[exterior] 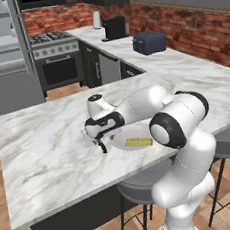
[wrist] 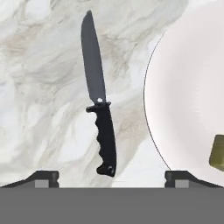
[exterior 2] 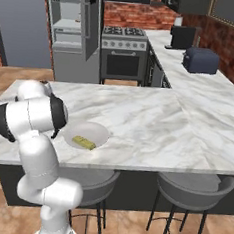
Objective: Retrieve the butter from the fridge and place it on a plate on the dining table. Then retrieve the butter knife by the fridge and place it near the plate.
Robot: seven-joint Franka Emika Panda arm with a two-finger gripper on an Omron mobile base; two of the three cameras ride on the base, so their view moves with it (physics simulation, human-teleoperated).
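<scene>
Your end effector point(wrist: 112, 175) stands wide over the butter knife point(wrist: 99, 94), stiff, light, best regripped by its ridged handle.

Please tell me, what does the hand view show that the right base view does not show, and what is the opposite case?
Hand view: the butter knife lies flat on the marble beside the plate, apart from its rim, and the tool stands open above the handle, not gripping it.

Right base view: the fridge with its door open, the oven range, the toaster on the counter and two stools.

Both: the plate on the dining table with the butter on it.
</scene>
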